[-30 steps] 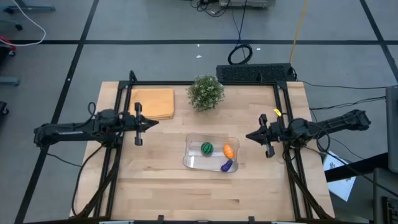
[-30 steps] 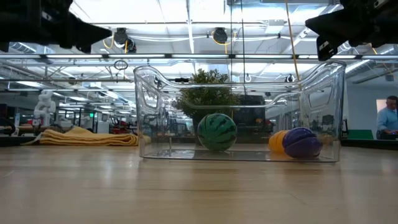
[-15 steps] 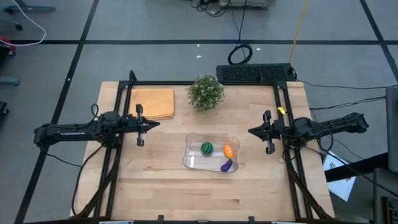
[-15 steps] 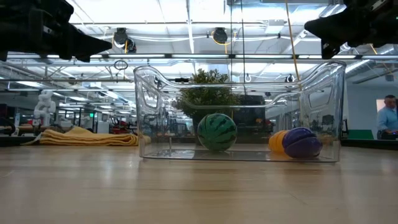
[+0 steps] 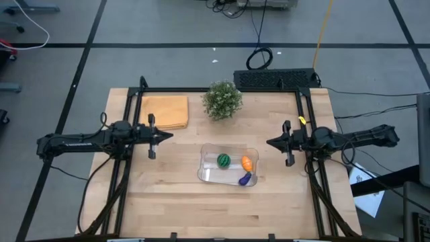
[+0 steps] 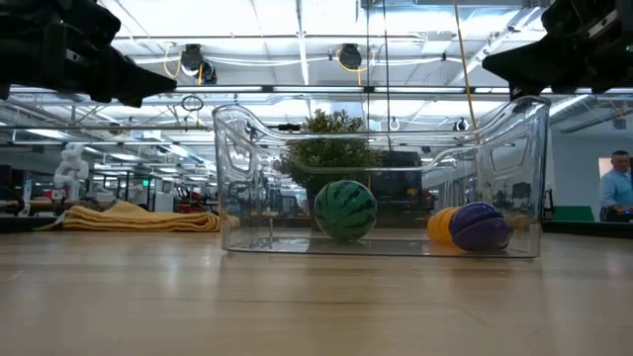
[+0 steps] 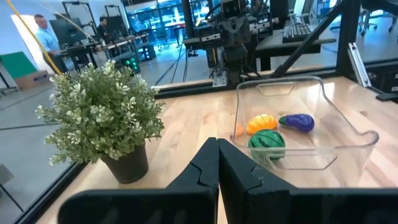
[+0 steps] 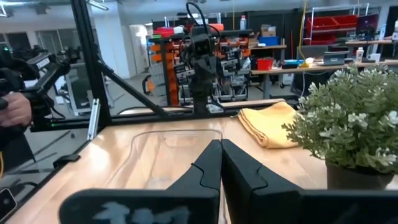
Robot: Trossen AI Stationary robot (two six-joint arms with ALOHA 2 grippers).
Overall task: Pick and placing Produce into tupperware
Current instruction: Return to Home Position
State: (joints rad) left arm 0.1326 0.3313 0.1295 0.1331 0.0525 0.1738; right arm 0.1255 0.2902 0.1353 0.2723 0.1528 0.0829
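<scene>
The tupperware [image 5: 209, 173] near the worktop's middle holds the green ball [image 5: 223, 160], orange piece [image 5: 246, 163] and purple piece [image 5: 244, 179]. The left gripper [image 5: 168, 134] and right gripper [image 5: 269, 142] flank it, fingers pressed together.

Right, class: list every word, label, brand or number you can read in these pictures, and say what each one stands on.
No text is readable in any view.
Tupperware: no print visible on it.
Sheet of paper on the floor beside the table: dark marks, too small to read.
Red bins on the far shelves: any labels are too small to read.
</scene>
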